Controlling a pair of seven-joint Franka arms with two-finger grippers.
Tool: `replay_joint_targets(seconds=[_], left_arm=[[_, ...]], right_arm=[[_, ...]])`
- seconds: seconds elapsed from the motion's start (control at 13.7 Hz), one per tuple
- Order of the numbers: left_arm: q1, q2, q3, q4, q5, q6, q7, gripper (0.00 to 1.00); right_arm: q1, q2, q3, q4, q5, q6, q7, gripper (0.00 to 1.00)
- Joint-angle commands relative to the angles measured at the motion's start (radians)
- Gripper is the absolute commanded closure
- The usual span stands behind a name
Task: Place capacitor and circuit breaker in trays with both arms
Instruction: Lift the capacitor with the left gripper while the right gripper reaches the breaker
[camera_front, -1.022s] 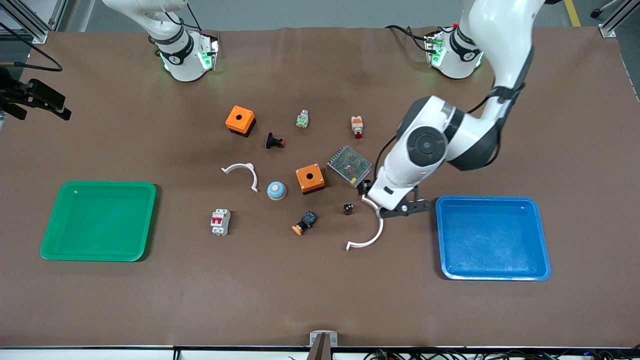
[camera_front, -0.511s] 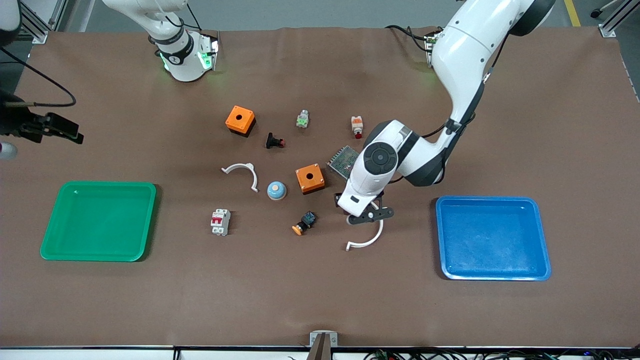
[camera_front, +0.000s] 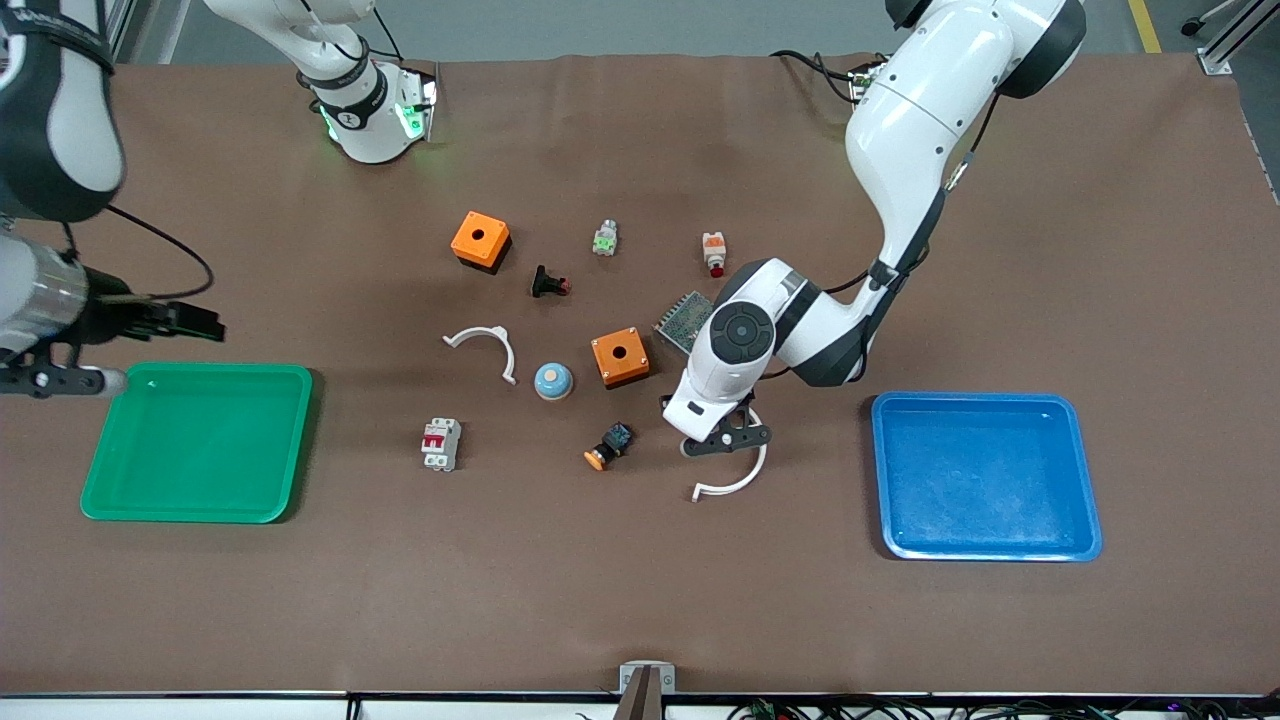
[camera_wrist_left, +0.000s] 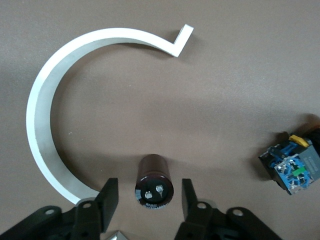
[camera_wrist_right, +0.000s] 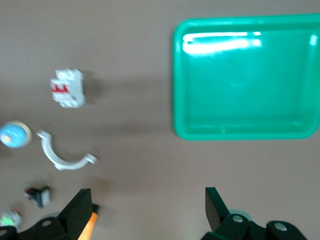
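Observation:
The capacitor (camera_wrist_left: 154, 187), a dark stubby cylinder, lies on the brown table between the open fingers of my left gripper (camera_wrist_left: 148, 192), which do not touch it. In the front view the left gripper (camera_front: 722, 440) hangs low over that spot and hides the capacitor. The circuit breaker (camera_front: 440, 444), a white block with red levers, lies between the green tray (camera_front: 200, 368) and the orange-capped button (camera_front: 608, 446). It also shows in the right wrist view (camera_wrist_right: 67, 88). My right gripper (camera_front: 70, 380) is open and empty, up over the table by the green tray's farther corner; in its own view it is wide open (camera_wrist_right: 145, 210).
A white curved bracket (camera_front: 740, 480) lies right beside the capacitor (camera_wrist_left: 37, 115). A blue tray (camera_front: 975, 398) sits toward the left arm's end. Two orange boxes (camera_front: 620, 357), a blue dome (camera_front: 553, 380), a mesh-covered unit (camera_front: 685, 320) and a second bracket (camera_front: 485, 345) fill the middle.
My left gripper has moved from beside the blue tray to over the capacitor, which it now covers in the front view. My right arm has swung in toward the green tray.

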Motion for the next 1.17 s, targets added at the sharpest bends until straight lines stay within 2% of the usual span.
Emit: replay_joint_targets(seconds=[0.0,0.22,0.44,0.51,0.73,0.88,1.09], left_arm=[[-0.023,0.015,0.017,0.026,0.024,0.005,-0.027,0.48],[-0.029,0.023,0.018,0.026,0.029,0.005,-0.027,0.66],[-0.027,0.012,0.017,0.026,0.064,0.004,-0.026,0.88],[-0.023,0.000,0.017,0.026,0.078,-0.004,-0.024,0.92],[0.029,-0.082,0.017,0.025,0.103,-0.079,-0.015,0.97],[0.083,-0.151,0.011,0.018,0.103,-0.134,0.022,0.97],[0.152,-0.202,0.003,0.018,0.090,-0.196,0.114,0.98]], right_arm=[[0.085,0.020,0.003,-0.081,0.022,0.138,0.129,0.00],[0.145,0.070,0.003,-0.187,0.025,0.344,0.195,0.00],[0.211,0.159,0.003,-0.195,0.025,0.474,0.279,0.00],[0.223,0.185,0.003,-0.195,0.024,0.516,0.295,0.00],[0.237,0.255,0.001,-0.195,0.023,0.628,0.309,0.00],[0.242,0.299,0.001,-0.190,0.022,0.686,0.321,0.00],[0.245,0.357,0.001,-0.183,0.020,0.761,0.330,0.00]])
